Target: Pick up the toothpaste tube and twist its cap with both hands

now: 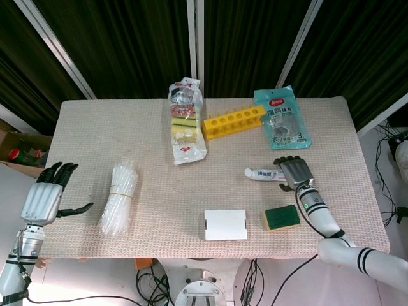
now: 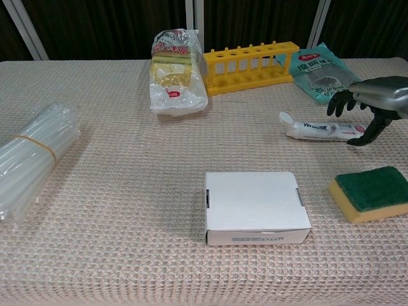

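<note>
The tabletop wears a beige waffle-weave cloth. At its left lies a bundle of clear tubes banded at the middle. Toward the back, a bag of sponges stands just left of a yellow rack, with a teal packet to the rack's right. A white box sits near the front edge, a green-topped sponge to its right.

The tube lies flat right of centre, cap pointing left. The right hand hovers over the tube's tail end, fingers curled down on either side of it, holding nothing. The left hand hangs off the tabletop's left edge, fingers spread, holding nothing.
</note>
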`<action>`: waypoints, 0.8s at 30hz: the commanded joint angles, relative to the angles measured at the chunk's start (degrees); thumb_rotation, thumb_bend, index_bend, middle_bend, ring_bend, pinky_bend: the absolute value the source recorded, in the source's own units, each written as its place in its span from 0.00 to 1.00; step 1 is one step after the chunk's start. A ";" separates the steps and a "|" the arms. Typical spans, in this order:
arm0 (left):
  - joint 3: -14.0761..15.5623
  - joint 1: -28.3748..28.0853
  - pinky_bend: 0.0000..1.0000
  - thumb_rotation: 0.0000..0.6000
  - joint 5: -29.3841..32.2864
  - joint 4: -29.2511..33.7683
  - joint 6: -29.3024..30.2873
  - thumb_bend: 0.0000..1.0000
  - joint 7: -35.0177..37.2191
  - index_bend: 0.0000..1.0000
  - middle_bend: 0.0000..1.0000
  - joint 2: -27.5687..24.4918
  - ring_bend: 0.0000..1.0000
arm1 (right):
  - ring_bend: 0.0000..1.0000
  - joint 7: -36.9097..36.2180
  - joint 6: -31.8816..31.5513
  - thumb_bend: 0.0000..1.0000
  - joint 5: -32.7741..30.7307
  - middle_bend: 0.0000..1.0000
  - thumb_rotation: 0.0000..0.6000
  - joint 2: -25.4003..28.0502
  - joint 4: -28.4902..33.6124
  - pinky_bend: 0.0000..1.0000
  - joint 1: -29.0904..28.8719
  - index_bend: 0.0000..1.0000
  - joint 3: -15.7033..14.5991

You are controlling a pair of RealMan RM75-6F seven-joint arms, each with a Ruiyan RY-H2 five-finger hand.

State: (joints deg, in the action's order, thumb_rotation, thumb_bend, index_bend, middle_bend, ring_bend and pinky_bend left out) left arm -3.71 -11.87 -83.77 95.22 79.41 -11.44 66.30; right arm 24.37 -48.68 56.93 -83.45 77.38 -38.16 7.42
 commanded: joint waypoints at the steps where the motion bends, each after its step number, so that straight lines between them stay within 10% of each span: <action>1: 0.00 -0.08 0.19 0.32 0.06 -0.08 -0.09 0.03 0.06 0.11 0.13 -0.02 0.09 | 0.22 -0.14 0.19 0.20 -0.01 0.30 1.00 -0.21 -0.25 0.30 -0.19 0.30 -0.14; 24: 0.17 -0.24 0.19 0.33 0.53 -0.35 -0.31 0.03 0.22 0.11 0.13 -0.08 0.09 | 0.37 2.31 -1.49 0.27 -0.90 0.44 1.00 -2.91 -2.78 0.49 -1.50 0.43 -0.71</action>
State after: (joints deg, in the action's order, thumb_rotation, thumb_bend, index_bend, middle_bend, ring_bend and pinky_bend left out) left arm -3.55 -12.12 -83.25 94.86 79.10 -11.22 66.21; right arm 26.62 -50.11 56.03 -86.29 74.67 -39.67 6.74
